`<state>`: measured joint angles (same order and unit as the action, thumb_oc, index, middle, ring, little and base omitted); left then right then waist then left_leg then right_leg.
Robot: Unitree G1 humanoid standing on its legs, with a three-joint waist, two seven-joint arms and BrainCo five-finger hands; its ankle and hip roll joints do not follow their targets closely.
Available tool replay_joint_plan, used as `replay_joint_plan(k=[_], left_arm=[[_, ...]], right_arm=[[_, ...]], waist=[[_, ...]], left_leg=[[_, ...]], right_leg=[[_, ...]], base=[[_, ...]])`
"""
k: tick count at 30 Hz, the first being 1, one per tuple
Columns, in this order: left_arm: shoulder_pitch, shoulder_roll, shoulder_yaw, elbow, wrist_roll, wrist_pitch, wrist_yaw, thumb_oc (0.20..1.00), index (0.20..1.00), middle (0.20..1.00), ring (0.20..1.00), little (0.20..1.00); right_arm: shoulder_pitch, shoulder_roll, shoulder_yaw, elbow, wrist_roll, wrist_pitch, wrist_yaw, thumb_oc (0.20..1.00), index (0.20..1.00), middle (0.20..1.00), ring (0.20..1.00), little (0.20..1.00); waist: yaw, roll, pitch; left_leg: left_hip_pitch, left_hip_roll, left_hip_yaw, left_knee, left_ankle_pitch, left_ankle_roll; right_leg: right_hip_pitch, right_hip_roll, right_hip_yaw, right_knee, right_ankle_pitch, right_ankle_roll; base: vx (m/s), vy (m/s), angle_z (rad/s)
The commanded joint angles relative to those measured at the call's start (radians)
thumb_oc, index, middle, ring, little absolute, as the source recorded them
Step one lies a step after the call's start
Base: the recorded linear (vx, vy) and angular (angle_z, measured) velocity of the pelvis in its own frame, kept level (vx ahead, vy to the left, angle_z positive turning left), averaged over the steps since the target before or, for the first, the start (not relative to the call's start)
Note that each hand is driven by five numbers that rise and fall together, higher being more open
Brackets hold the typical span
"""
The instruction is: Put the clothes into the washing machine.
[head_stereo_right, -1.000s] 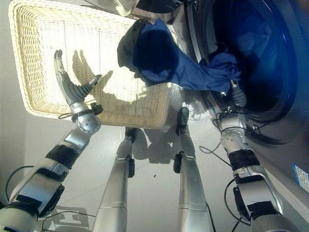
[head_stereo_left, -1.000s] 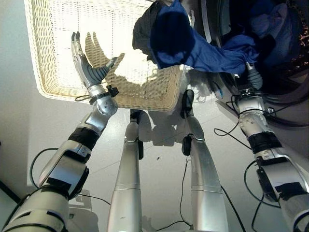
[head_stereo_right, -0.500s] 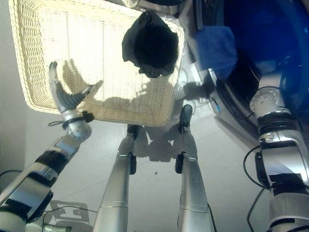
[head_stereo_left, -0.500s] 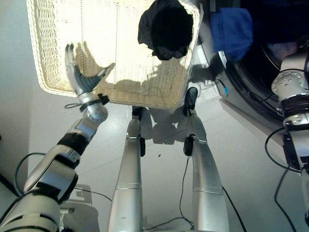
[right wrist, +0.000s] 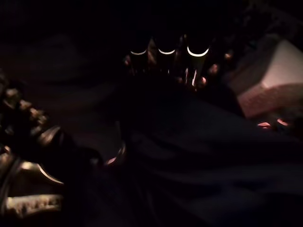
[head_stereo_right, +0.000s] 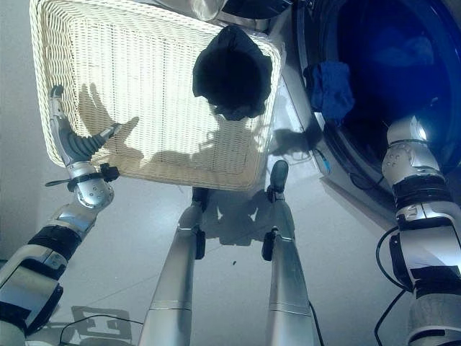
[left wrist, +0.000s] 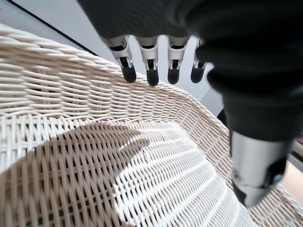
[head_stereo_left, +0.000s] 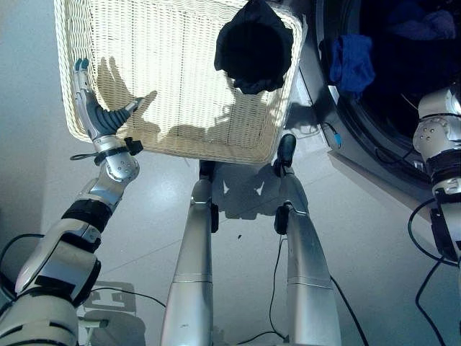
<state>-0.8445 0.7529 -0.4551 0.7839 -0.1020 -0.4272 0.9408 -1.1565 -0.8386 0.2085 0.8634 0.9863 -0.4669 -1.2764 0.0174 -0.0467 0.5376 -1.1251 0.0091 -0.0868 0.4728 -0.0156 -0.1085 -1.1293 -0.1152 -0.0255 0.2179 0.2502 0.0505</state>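
White floor [head_stereo_left: 238, 209]: black garment [head_stereo_left: 253, 47] in wicker basket [head_stereo_left: 173, 137], blue cloth [head_stereo_left: 351, 61] in washer drum [head_stereo_left: 403, 86]

Pale woven wicker basket [head_stereo_left: 180, 137] on a smooth grey floor [head_stereo_left: 360, 231]

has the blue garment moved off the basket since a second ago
Yes. The blue garment has gone from draping across the wicker basket corner to hanging in the washing machine door opening.
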Motion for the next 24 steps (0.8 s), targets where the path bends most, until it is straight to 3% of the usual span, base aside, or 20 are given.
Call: replay_joint_plan(k=[1,3,5,6,10,16,24], left_arm=[[-0.016,-0.006,-0.005,0.042,0.01,-0.047,0.008,1.0,1.0,1.0,1.0,1.0],[-0.043,-0.013,-0.039,0.041,0.036,-0.051,0.005,1.0,1.0,1.0,1.0,1.0],[-0.061,-0.013,-0.06,0.036,0.058,-0.05,-0.001,1.0,1.0,1.0,1.0,1.0],[-0.083,-0.015,-0.087,0.025,0.082,-0.045,-0.012,1.0,1.0,1.0,1.0,1.0],[-0.157,-0.012,-0.165,0.008,0.138,-0.053,-0.09,1.0,1.0,1.0,1.0,1.0],[-0.253,-0.016,-0.279,-0.022,0.213,-0.051,-0.144,1.0,1.0,1.0,1.0,1.0],[-0.395,-0.049,-0.41,-0.02,0.282,-0.024,-0.216,1.0,1.0,1.0,1.0,1.0]], right_arm=[[-0.017,-0.374,-0.006,0.107,-0.053,0.163,0.096,1.0,1.0,1.0,1.0,1.0],[-0.06,-0.366,0.082,0.143,-0.271,0.353,0.078,1.0,1.0,1.0,1.0,1.0],[-0.091,-0.367,0.14,0.133,-0.371,0.441,0.069,1.0,1.0,1.0,1.0,1.0],[-0.15,-0.364,0.227,0.111,-0.42,0.541,0.072,1.0,1.0,1.0,1.0,1.0],[-0.308,-0.339,0.415,0.144,-0.569,0.675,0.124,1.0,1.0,1.0,1.0,1.0],[-0.362,-0.273,0.504,0.108,-0.699,0.679,0.16,1.0,1.0,1.0,1.0,1.0],[-0.364,-0.178,0.529,0.095,-0.783,0.652,0.199,1.0,1.0,1.0,1.0,1.0]], waist=[[-0.046,-0.001,-0.018],[-0.043,0.005,-0.018],[-0.041,0.007,-0.018],[-0.039,0.012,-0.018],[-0.03,0.026,-0.018],[-0.029,0.039,-0.018],[-0.041,0.04,-0.018]], left_leg=[[0.148,-0.064,0.025,-0.229,0.092,0.046],[0.144,-0.06,0.035,-0.228,0.096,0.047],[0.142,-0.063,0.034,-0.227,0.096,0.049],[0.135,-0.065,0.035,-0.224,0.096,0.052],[0.134,-0.067,0.039,-0.228,0.095,0.054],[0.128,-0.067,0.048,-0.227,0.09,0.061],[0.111,-0.061,0.057,-0.219,0.081,0.059]], right_leg=[[0.099,0.132,-0.107,0.06,-0.111,0.059],[0.097,0.129,-0.112,0.065,-0.11,0.062],[0.096,0.128,-0.111,0.063,-0.108,0.063],[0.091,0.127,-0.112,0.064,-0.11,0.063],[0.091,0.121,-0.118,0.066,-0.119,0.065],[0.08,0.115,-0.121,0.074,-0.122,0.07],[0.059,0.111,-0.117,0.08,-0.124,0.077]], base=[[0.0,0.0,0.0],[-0.01,0.007,0.03],[0.0,0.001,0.02],[0.0,0.0,0.0],[-0.01,0.005,0.0],[0.0,0.003,-0.01],[0.0,0.0,0.0]])
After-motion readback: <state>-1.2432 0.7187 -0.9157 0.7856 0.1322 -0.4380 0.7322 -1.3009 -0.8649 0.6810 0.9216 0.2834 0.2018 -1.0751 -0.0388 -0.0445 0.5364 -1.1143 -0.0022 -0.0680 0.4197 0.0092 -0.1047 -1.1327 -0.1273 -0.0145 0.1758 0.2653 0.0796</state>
